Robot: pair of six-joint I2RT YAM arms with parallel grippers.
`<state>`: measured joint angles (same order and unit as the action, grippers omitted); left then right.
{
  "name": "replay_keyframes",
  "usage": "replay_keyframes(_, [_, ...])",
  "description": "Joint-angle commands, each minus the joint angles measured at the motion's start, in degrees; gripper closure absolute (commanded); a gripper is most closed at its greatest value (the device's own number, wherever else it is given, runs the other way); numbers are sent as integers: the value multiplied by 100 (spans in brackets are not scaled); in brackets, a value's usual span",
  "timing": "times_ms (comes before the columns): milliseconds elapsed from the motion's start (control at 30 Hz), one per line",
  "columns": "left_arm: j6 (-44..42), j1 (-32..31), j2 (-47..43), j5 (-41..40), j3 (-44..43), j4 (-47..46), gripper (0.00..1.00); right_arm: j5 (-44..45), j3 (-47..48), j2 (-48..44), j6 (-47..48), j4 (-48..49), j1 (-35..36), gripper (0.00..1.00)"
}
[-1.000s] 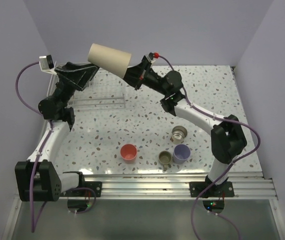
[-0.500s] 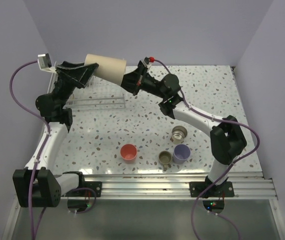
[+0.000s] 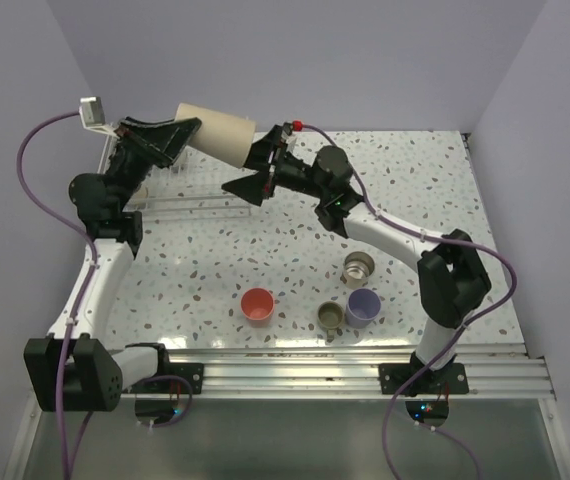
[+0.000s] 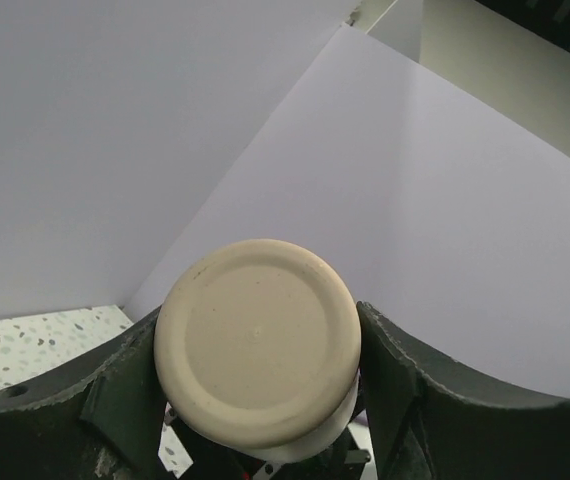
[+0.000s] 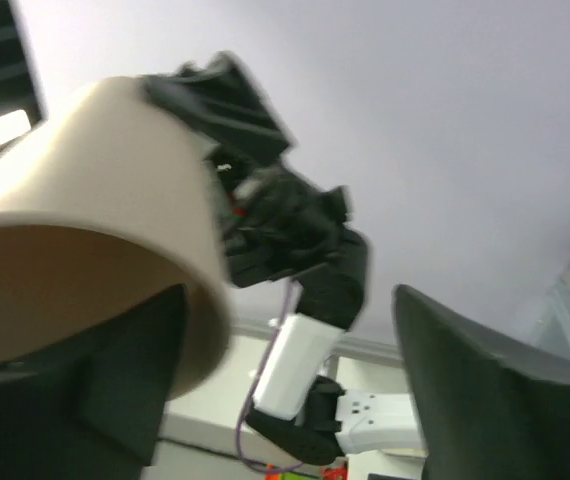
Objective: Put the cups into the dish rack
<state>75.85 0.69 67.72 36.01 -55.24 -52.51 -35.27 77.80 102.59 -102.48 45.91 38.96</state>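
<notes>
Top external view: the beige cup point(image 3: 215, 130) is held aloft above the dish rack point(image 3: 200, 203), clamped at its base by the left gripper point(image 3: 180, 142); the right gripper point(image 3: 247, 168) is spread apart. The cup should be lowered gently between the rails.

At far left on the table point(image 3: 215, 255), a dish rack point(image 3: 197, 202). Above it, a raised cup point(image 3: 217, 133) on its side between the left gripper point(image 3: 178, 140) and right gripper point(image 3: 250, 172). Toward the near edge, a row of left cup point(image 3: 257, 304), middle cup point(image 3: 330, 317) and right cup point(image 3: 363, 306), with a fourth cup point(image 3: 359, 267) just behind.
</notes>
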Motion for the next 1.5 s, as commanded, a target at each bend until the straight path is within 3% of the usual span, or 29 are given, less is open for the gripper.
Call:
replay_keyframes(0, [-702, 19, -14, 3, -617, 878, 100, -288, 262, -431, 1394, -1832, -98, 2])
replay_keyframes(233, [-2211, 300, 136, 47, -1242, 2472, 100, -200, 639, -1021, 2898, -4227, -758, 1])
replay_keyframes(400, [-3637, 450, 477, -375, -1971, 4236, 100, 448, 1237, -1328, 4875, -6992, -1180, 1])
replay_keyframes(500, [-4490, 485, 724, -752, -2262, 4967, 100, 809, 1343, -1486, 5597, -7822, -1382, 1])
replay_keyframes(1033, [-6767, 476, 2051, -2957, -2535, 5787, 100, 1733, 1291, -1777, 6793, -8915, -1936, 1])
replay_keyframes(1467, [-6847, 485, 2509, -3891, -1613, 4295, 100, 1822, 1282, -1751, 6916, -9074, -2129, 2])
